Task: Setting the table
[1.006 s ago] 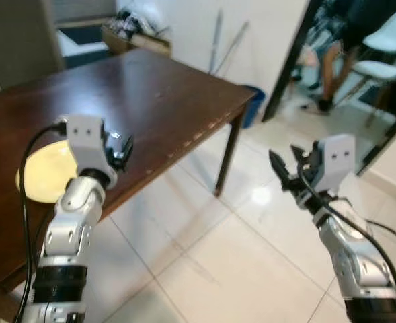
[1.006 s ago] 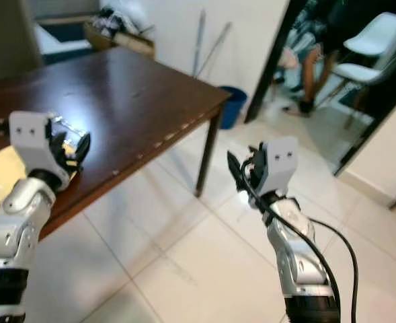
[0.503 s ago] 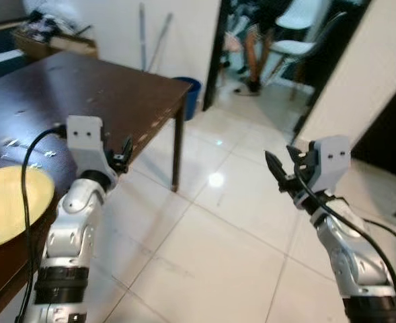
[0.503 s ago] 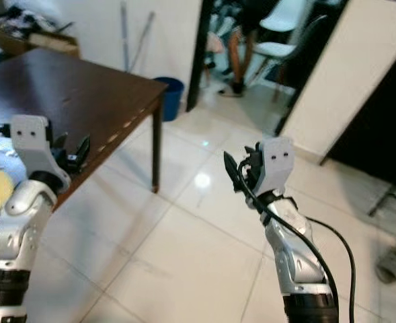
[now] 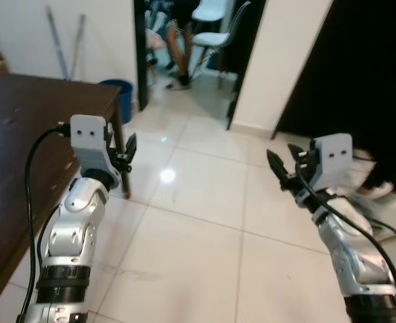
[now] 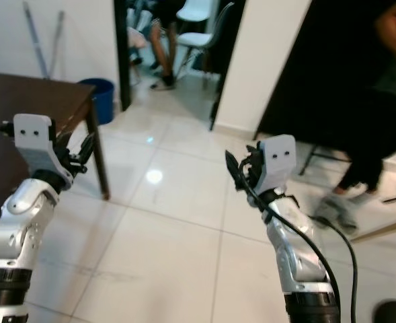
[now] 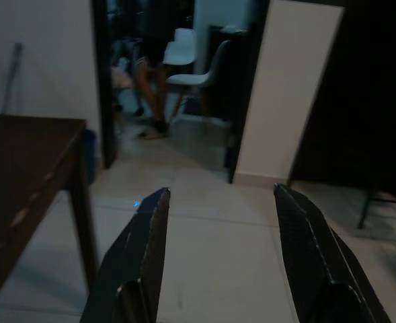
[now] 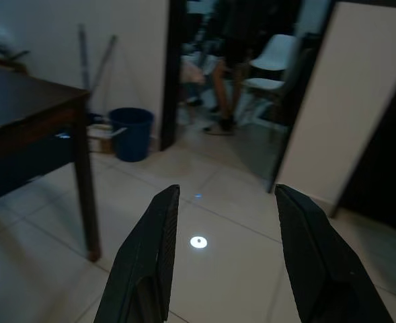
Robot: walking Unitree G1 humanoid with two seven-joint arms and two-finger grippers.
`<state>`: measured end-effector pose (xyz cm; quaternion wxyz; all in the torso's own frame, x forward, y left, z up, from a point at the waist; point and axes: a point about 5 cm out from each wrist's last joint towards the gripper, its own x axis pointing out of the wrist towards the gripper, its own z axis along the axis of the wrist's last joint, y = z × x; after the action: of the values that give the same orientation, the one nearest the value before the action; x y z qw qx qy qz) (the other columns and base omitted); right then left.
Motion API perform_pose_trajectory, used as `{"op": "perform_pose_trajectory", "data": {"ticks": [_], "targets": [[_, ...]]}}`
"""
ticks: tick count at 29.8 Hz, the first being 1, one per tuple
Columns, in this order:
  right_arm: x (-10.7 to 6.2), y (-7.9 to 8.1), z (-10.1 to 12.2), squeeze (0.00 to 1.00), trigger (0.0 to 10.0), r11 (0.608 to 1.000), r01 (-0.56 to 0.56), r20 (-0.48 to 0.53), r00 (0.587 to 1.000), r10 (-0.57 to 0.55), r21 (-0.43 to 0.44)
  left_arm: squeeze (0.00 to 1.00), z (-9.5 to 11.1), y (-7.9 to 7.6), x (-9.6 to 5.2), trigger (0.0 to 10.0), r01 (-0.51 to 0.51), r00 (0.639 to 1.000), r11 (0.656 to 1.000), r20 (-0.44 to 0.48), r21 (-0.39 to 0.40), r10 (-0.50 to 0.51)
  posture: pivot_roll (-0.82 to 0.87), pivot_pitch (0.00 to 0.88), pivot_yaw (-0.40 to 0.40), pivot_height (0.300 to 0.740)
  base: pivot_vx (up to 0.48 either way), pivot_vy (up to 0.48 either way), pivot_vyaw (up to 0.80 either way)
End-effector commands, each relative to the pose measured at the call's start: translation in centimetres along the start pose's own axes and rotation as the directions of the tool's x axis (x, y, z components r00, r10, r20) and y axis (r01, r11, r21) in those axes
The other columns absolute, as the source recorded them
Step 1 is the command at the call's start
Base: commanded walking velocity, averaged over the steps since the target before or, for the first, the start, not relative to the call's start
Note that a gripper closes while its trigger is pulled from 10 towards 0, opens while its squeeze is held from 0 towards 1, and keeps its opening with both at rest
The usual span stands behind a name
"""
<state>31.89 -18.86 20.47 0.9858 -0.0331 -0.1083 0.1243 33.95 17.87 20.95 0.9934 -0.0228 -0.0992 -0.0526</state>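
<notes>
Camera swings right, plate gone from view; both empty jaws spread, left gripper (image 5: 126, 153) nearer the surface (image 5: 23, 121) at 9 o'clock, right gripper (image 5: 283, 169) over floor tiles.

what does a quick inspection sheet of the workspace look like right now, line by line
surface: dark wooden table on the robot's left, its corner leg standing on pale glossy floor tiles
job's things: nothing seen
clutter: blue bucket beside the doorway, poles leaning on the wall
grippers: left gripper open and holding nothing, raised by the table corner; right gripper open and holding nothing, raised over the floor
cables: black cable looping along the left arm, another along the right arm
surroundings: open doorway with white chairs and a person's legs; another person in dark clothes on the right, blurred
</notes>
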Motion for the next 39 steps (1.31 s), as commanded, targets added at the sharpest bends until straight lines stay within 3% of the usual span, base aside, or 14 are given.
{"op": "perform_pose_trajectory", "data": {"ticks": [1,2,4,5,7,8,11,13,14,17,20,27,39], "targets": [[-0.7,0.1,-2.3,0.00,10.0,1.000,0.007,-0.068,0.998,-0.008,-0.007,0.00,-2.5,0.2,-1.1,10.0,0.050,0.995,0.999,-0.089,0.011,-0.049,-0.10,0.000,-0.004,0.740,0.000,0.000,-0.80],[-0.7,0.1,-2.3,0.00,10.0,1.000,0.007,-0.068,0.998,-0.008,-0.007,0.00,-2.5,0.2,-1.1,10.0,0.050,0.995,0.999,-0.089,0.011,-0.049,-0.10,0.000,-0.004,0.740,0.000,0.000,-0.80],[-1.9,0.8,-5.2,0.00,10.0,1.000,-0.002,-0.158,0.988,0.001,-0.003,0.00,-4.8,0.3,-2.2,10.0,0.080,0.983,0.997,-0.165,0.021,-0.076,-0.09,0.000,-0.002,0.740,0.000,0.000,-0.80],[-1.9,0.8,-5.2,0.00,10.0,1.000,-0.002,-0.158,0.988,0.001,-0.003,0.00,-4.8,0.3,-2.2,10.0,0.080,0.983,0.997,-0.165,0.021,-0.076,-0.09,0.000,-0.002,0.740,0.000,0.000,-0.80],[-3.8,1.8,-8.8,0.00,10.0,1.000,-0.023,-0.275,0.961,0.024,0.005,0.00,-7.6,0.6,-3.7,10.0,0.072,0.967,0.997,-0.246,0.029,-0.063,-0.08,0.000,0.010,0.740,0.000,0.000,-0.80],[-3.8,1.8,-8.8,0.00,10.0,1.000,-0.023,-0.275,0.961,0.024,0.005,0.00,-7.6,0.6,-3.7,10.0,0.072,0.967,0.997,-0.246,0.029,-0.063,-0.08,0.000,0.010,0.740,0.000,0.000,-0.80],[-7.2,3.6,-13.6,0.00,10.0,0.997,-0.047,-0.433,0.899,0.071,0.066,0.04,-12.5,1.0,-7.3,10.0,0.046,0.920,0.998,-0.391,0.036,-0.028,-0.07,0.000,0.013,0.740,0.000,0.000,-0.80],[-8.5,4.5,-14.9,0.00,10.0,0.993,-0.076,-0.473,0.874,0.109,0.089,0.04,-14.6,0.9,-9.3,10.0,0.045,0.887,0.998,-0.461,0.038,-0.022,-0.07,0.000,0.014,0.740,0.000,0.000,-0.80],[-8.5,4.5,-14.9,0.00,10.0,0.993,-0.076,-0.473,0.874,0.109,0.089,0.04,-14.6,0.9,-9.3,10.0,0.045,0.887,0.998,-0.461,0.038,-0.022,-0.07,0.000,0.014,0.740,0.000,0.000,-0.80],[-9.6,5.4,-16.0,0.00,10.0,0.988,-0.119,-0.501,0.852,0.153,0.098,0.04,-16.9,1.4,-11.9,10.0,0.003,0.839,1.000,-0.544,0.009,0.003,-0.06,0.000,0.008,0.740,0.000,0.000,-0.80],[-9.7,5.7,-16.2,0.00,10.0,0.985,-0.147,-0.503,0.847,0.173,0.092,0.04,-18.0,2.3,-13.1,10.0,-0.055,0.810,0.999,-0.585,-0.001,0.044,-0.06,0.000,0.002,0.740,0.000,0.000,-0.80],[-9.3,5.3,-16.4,0.00,10.0,0.989,-0.126,-0.496,0.856,0.147,0.076,0.03,-18.7,2.2,-13.8,10.0,-0.077,0.801,0.997,-0.596,-0.012,0.055,-0.06,0.000,-0.003,0.740,0.000,0.000,-0.79],[-9.3,5.8,-17.0,0.00,10.0,0.993,0.013,-0.477,0.878,0.044,0.114,0.04,-18.8,0.8,-12.6,10.0,0.008,0.813,1.000,-0.581,-0.025,-0.021,-0.09,0.000,0.055,0.740,0.000,0.000,-0.78]]}}
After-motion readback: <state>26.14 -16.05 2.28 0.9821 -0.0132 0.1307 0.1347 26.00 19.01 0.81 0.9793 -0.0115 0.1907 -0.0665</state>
